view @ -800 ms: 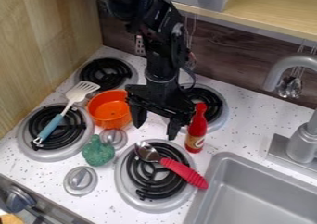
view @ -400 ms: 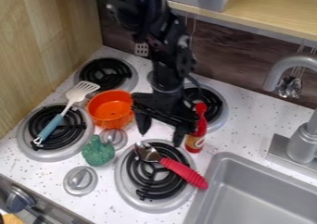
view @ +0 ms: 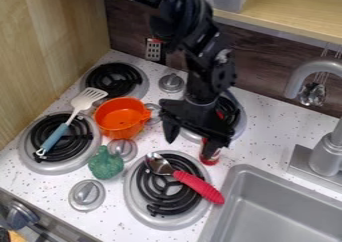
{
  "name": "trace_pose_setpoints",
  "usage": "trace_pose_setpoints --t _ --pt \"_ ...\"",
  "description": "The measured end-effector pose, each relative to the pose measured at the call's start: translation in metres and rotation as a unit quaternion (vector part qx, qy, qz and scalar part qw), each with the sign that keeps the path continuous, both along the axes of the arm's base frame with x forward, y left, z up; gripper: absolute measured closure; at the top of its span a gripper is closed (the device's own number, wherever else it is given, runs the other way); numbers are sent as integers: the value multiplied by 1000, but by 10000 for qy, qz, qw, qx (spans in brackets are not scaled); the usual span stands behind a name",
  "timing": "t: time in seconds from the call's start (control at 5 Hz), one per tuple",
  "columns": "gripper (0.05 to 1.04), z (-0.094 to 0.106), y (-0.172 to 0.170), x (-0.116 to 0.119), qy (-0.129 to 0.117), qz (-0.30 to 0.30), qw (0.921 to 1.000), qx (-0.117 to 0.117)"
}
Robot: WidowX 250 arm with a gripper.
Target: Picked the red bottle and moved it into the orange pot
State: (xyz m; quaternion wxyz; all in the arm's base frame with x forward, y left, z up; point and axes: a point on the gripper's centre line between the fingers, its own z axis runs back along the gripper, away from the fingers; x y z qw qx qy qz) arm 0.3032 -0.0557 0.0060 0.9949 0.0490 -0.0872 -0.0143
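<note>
The claw (view: 190, 148) has its two fingers apart. One finger is in front of the red bottle (view: 211, 161), which stands on the worktop (view: 280, 136), just beside the burner (view: 137, 201) with the red-handled spoon (view: 200, 187). Farther out are the orange pot (view: 113, 128), the broccoli (view: 105, 164) and the spatula (view: 57, 135).

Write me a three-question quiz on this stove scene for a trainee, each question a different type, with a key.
1. Multiple choice. The gripper is: (a) open; (b) shut on the spatula; (c) shut on the green broccoli.
2. True or false. The red bottle is outside the orange pot.
3. Fill in the blank. A spoon with a red handle lies across the burner nearest the ____.

Key: 1. a; 2. true; 3. sink.
</note>
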Motion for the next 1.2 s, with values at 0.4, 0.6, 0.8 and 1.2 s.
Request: trace_pose_setpoints --t 0.4,0.6,0.8,1.2 --pt "85 17 -4 11 -107 51 9999 73" --pt "85 29 -7 24 -214 -90 9997 109" --pt "85 30 -12 32 -239 -263 9994 13" --pt "85 18 -18 39 -131 -343 9992 -146"
